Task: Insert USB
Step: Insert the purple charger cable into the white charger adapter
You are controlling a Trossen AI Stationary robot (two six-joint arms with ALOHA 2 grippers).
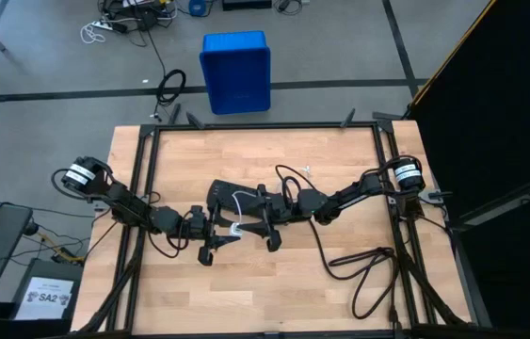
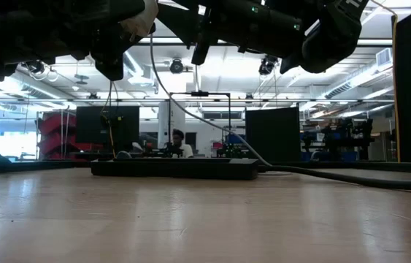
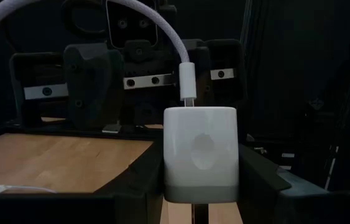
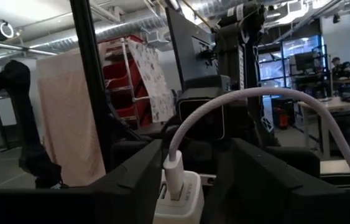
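Note:
A white charger block [image 3: 201, 152] sits between the fingers of my left gripper [image 1: 230, 231], raised above the middle of the table. The USB is a thin white cable [image 3: 162, 31], and its plug [image 3: 188, 81] stands in the block's far face. From there it arcs up and away [image 4: 274, 93]. Another stretch of it lies on the wood [image 3: 7, 188]. My right gripper [image 4: 196, 168] faces the left one. It is open, with one finger on each side of the plug [image 4: 173, 171] and clear of it. My left gripper pinches the white charger block by its two side faces [image 3: 170, 162], one finger on each side, coming level from the table's left. The block is lifted clear of the table, its plugged face pointing toward the right gripper.
A black power strip [image 1: 223, 195] lies on the wood just beyond the grippers, also seen in the low view [image 2: 176, 168]. Its thick black cord [image 1: 359, 268] loops over the table's right near part. A blue bin [image 1: 236, 71] stands on the floor past the far edge. A person [image 2: 178, 142] sits far behind.

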